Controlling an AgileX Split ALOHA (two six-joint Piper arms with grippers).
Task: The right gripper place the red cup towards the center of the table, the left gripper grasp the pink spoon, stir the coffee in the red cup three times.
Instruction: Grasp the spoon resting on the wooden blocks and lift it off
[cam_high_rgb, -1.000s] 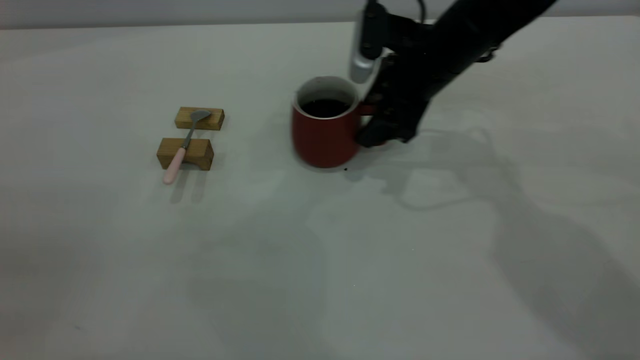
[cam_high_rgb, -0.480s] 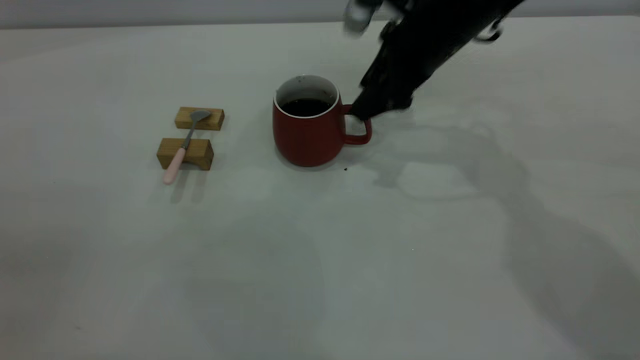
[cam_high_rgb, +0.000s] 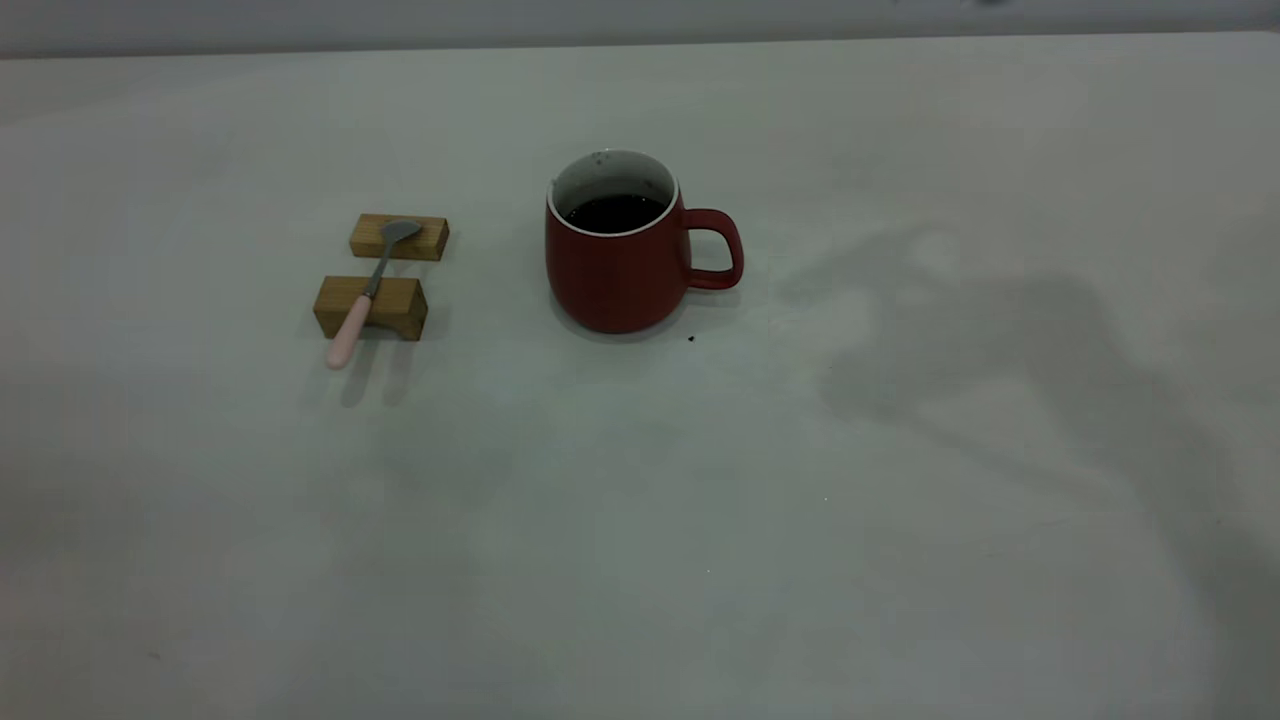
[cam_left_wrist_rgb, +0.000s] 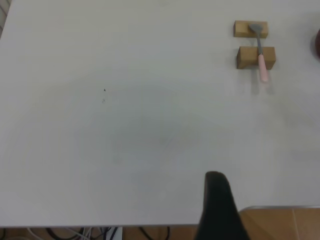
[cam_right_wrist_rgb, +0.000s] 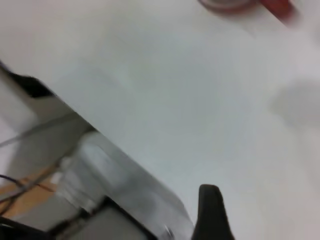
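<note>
Table (cam_high_rgb: 640, 500): red cup (cam_high_rgb: 620, 260) beyond hand (cam_right_wrist_rgb: 212, 210).

The cup (cam_high_rgb: 620, 265) is dark red outside, with a white inside and a thin white rim. The coffee (cam_high_rgb: 614, 212) in it is almost black. The spoon (cam_high_rgb: 366, 291) has a grey metal end and a soft pink handle. The two wooden blocks (cam_high_rgb: 385, 277) are yellow-brown. The table (cam_high_rgb: 640, 500) is plain pale grey-white, with soft grey shadows on it.
</note>
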